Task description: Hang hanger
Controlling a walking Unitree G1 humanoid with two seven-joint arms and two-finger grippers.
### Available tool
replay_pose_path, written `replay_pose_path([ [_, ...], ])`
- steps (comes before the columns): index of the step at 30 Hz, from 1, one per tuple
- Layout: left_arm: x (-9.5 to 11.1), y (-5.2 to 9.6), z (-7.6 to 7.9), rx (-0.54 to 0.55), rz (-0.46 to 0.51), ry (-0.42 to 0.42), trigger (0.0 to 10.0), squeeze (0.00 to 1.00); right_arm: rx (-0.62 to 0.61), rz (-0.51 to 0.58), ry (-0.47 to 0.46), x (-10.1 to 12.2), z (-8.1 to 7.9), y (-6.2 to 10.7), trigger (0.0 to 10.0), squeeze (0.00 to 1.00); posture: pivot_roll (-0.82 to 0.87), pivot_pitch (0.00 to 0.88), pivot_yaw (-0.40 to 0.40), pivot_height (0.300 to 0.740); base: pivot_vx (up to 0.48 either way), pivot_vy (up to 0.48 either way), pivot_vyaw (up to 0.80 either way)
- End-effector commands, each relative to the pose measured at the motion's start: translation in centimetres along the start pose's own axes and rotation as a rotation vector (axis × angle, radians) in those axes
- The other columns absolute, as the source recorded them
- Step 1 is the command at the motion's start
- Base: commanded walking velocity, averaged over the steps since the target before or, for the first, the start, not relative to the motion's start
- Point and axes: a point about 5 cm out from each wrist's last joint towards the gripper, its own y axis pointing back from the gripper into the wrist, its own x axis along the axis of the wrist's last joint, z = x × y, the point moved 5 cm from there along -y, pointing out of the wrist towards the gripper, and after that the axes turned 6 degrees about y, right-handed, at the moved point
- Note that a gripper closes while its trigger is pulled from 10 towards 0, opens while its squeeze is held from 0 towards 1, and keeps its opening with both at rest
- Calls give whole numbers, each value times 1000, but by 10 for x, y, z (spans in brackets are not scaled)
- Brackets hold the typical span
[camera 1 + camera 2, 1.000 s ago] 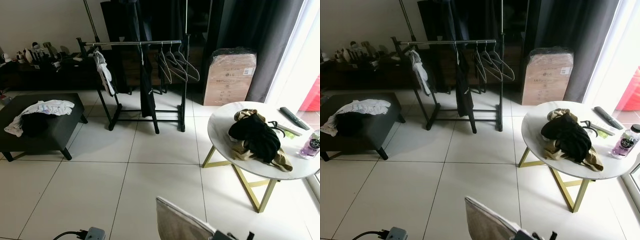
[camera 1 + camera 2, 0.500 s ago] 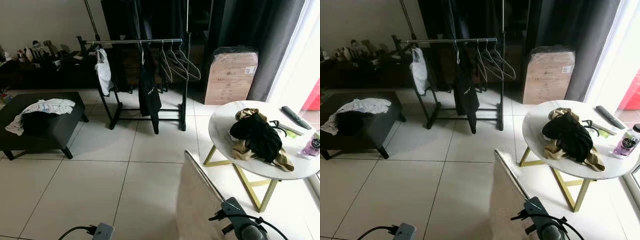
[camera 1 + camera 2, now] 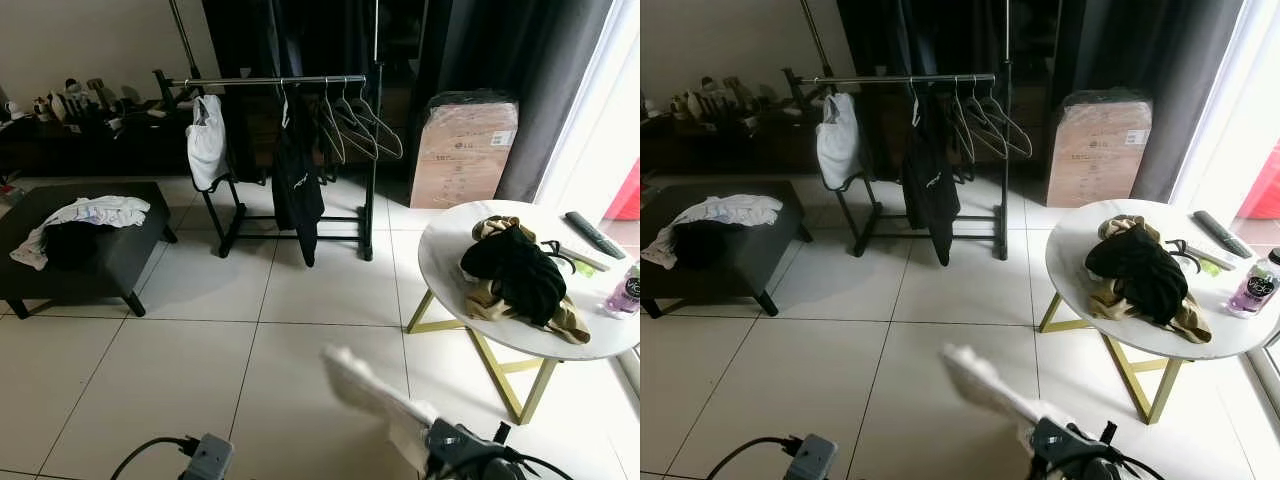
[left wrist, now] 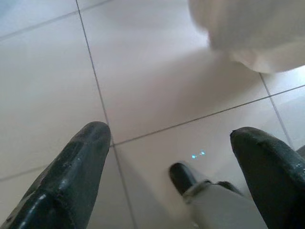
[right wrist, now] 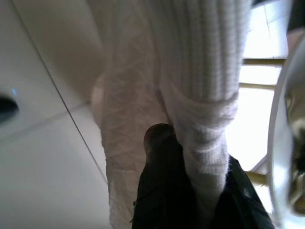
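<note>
White tiled floor [image 3: 200, 360] under daylight from a window [image 3: 600, 130] on the right, edged by dark curtains [image 3: 520, 60]. A low black ottoman [image 3: 110, 262] stands left, a round white table [image 3: 440, 262] on gold legs right, a wrapped cardboard box [image 3: 462, 150] behind it

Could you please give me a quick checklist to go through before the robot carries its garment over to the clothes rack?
1. Right gripper holds the white garment: ok, the fabric is pinched by its fingers.
2. Hanger inside that garment: cannot tell, the cloth is blurred.
3. Left gripper free: ok, fingers apart over bare tile.
4. Free space on the rack rail: ok, a gap lies between the white top and the black garment.
5. Floor towards the rack clear: ok.
6. Round table on the robot's right: ok, stands aside from the path.
</note>
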Motion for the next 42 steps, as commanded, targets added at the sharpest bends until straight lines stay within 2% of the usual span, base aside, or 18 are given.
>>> replay_pose_path([
  [1,1,3,-8,-4,1,-58,10000,0,-12,38,110,4,1,1,10000,0,-62,63,44,740,0,0,0],
  [2,1,3,-8,-4,1,-58,10000,0,-12,38,110,4,1,1,10000,0,-62,63,44,740,0,0,0],
  [3,15,5,-16,-41,42,-116,10000,0,2,52,202,2,-3,2,10000,0,-59,65,43,740,0,0,0],
  [5,30,7,-21,-75,92,-129,10000,0,13,59,249,0,-6,3,10000,0,-57,68,43,740,0,0,0],
  [6,52,9,-27,-105,159,-131,10000,0,18,68,278,-2,-9,4,10000,0,-55,71,44,740,0,0,0],
  [9,86,16,-28,-203,239,-110,10000,0,6,109,288,3,-9,5,10000,0,-52,76,46,740,0,0,0],
  [11,98,18,-24,-263,256,-87,10000,0,-4,140,308,8,-8,5,10000,0,-52,83,49,740,0,0,0],
  [12,102,19,-21,-296,254,-92,10000,0,-6,159,325,11,-8,6,10000,0,-53,86,51,740,0,0,0],
  [15,102,24,2,-496,176,-144,10000,0,-23,248,353,27,-4,7,10000,0,-60,91,54,740,0,0,0],
  [17,91,30,18,-645,74,-188,10000,0,-35,314,365,38,-2,8,10000,0,-74,97,59,740,0,0,0],
  [19,82,33,23,-707,7,-235,10000,0,-44,350,382,44,0,10,10000,0,-78,100,62,740,0,0,0],
  [23,74,32,22,-713,-81,-319,10000,0,-54,412,427,52,1,13,10000,0,-86,105,65,740,0,0,0],
  [26,78,32,27,-745,-118,-335,10000,0,-73,465,476,57,3,16,10000,0,-98,108,69,740,0,0,0],
  [28,79,32,26,-741,-122,-355,10000,0,-81,486,485,60,4,17,10000,0,-100,111,71,740,0,0,0],
  [30,87,26,22,-686,-86,-384,10000,0,-91,515,489,64,5,19,10000,0,-106,113,72,740,0,0,0],
  [34,107,19,17,-598,21,-339,10000,0,-99,531,491,66,6,20,10000,0,-103,115,74,740,0,0,0],
  [37,102,17,18,-588,8,-340,10000,0,-100,539,491,68,5,21,10000,0,-105,113,76,740,0,0,0],
  [42,91,16,25,-629,-31,-280,10000,0,-104,555,489,72,6,21,10000,0,-112,108,77,740,0,0,0],
])
